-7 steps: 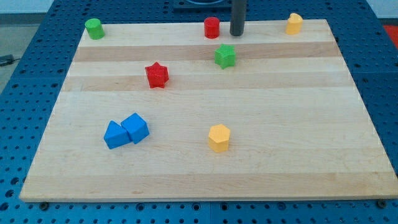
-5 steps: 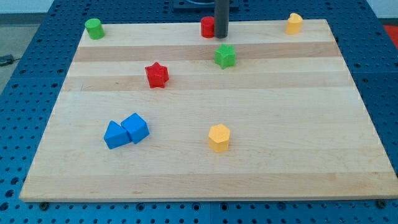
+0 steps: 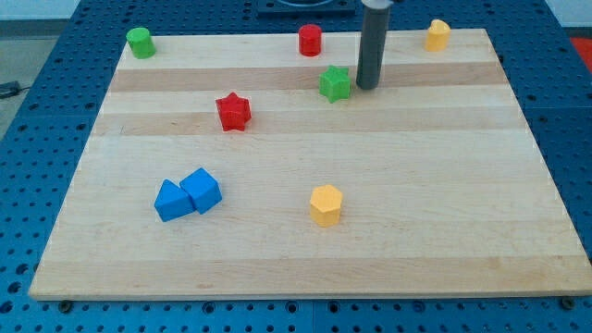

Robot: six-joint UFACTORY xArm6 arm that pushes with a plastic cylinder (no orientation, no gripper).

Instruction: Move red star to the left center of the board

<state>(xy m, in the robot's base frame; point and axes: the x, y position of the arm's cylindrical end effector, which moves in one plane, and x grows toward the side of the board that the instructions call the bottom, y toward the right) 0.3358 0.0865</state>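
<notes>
The red star (image 3: pixel 233 111) lies on the wooden board (image 3: pixel 305 250), left of the middle in its upper half. My tip (image 3: pixel 368 87) is down on the board well to the right of the red star. It stands just right of the green star (image 3: pixel 335 83), very close to it; I cannot tell if they touch. The green star lies between my tip and the red star.
A red cylinder (image 3: pixel 310 40) stands at the top centre, a green cylinder (image 3: pixel 140 42) at the top left, a yellow block (image 3: pixel 437 35) at the top right. Two blue blocks (image 3: pixel 187 194) touch at the lower left. A yellow hexagonal block (image 3: pixel 326 204) lies at the lower centre.
My tip went left to the red cylinder, then came right and down the view to beside the green star. The red cylinder sits slightly further left than at first.
</notes>
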